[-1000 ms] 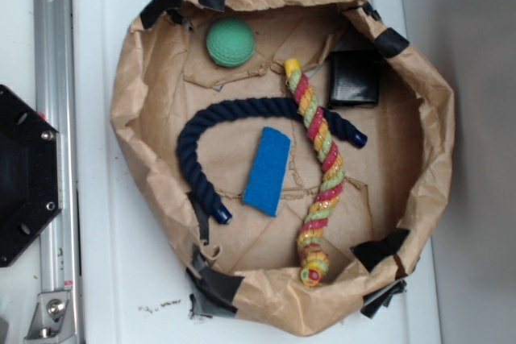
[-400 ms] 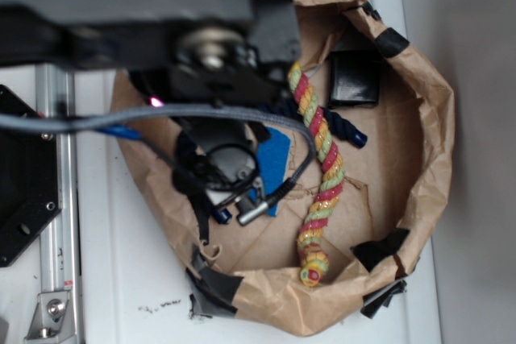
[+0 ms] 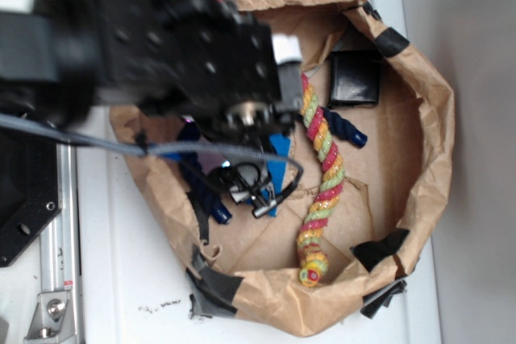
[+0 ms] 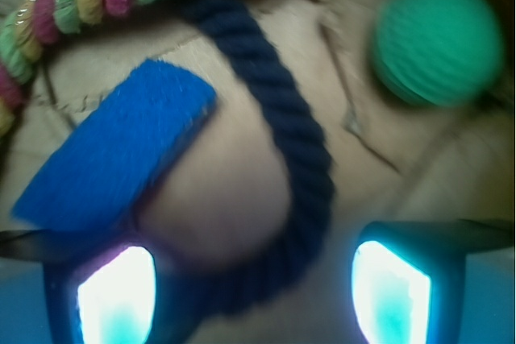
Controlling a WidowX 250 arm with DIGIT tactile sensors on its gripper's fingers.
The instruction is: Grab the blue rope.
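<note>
The thick dark navy twisted rope point(image 4: 302, 167) lies curved on the brown paper lining of a crumpled paper basin point(image 3: 431, 126), and in the wrist view its bend runs down between the two glowing fingertips point(image 4: 391, 292) of the hand point(image 4: 254, 296), which is spread wide with the rope in the gap but not pinched. A flat bright blue rectangular sponge point(image 4: 113, 159) lies just beside the rope's inner curve. A red, yellow and green twisted rope point(image 3: 321, 171) crosses over the navy rope, and a green ball point(image 4: 435, 42) sits near. The basin rests on a white bench point(image 3: 121, 279).
</note>
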